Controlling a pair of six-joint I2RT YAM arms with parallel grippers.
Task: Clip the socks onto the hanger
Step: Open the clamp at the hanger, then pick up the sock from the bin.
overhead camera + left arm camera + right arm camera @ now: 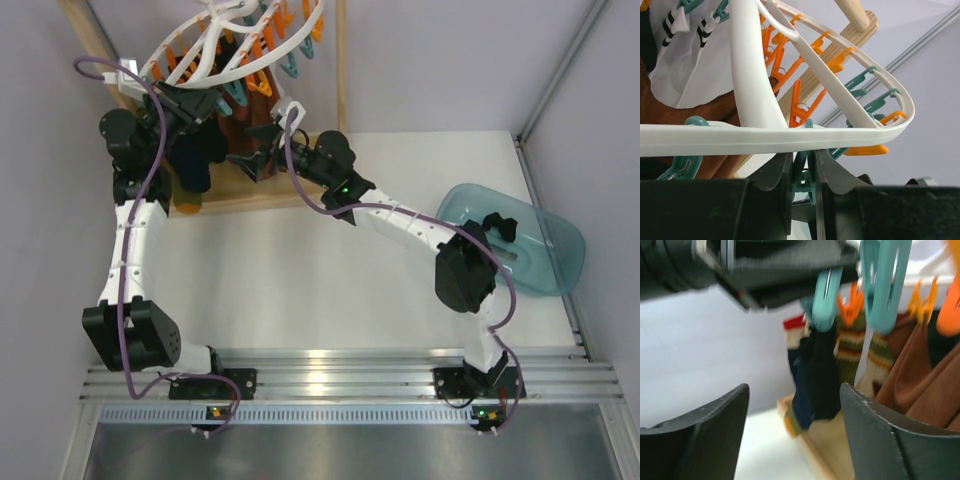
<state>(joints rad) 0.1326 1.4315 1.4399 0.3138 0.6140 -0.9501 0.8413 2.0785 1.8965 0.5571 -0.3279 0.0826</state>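
So, my left hand (804, 164) sits clamped on a teal clip (802, 186) just under the rim of the hanger (765, 134), squeezing its handles as far as I can judge. My right hand (794, 392) has its fingers (880, 440) wide apart with nothing between them. Straight ahead of that gap, a touch off centre, a dark sock (815, 375) hangs lengthwise down from what I take to be that same clip, up above the fingertips. The right hand is nearer the fabric and the left is nearer the clip. I cannot tell whether the clip's mouth bites the sock's top edge yet; the coming move depends on that.
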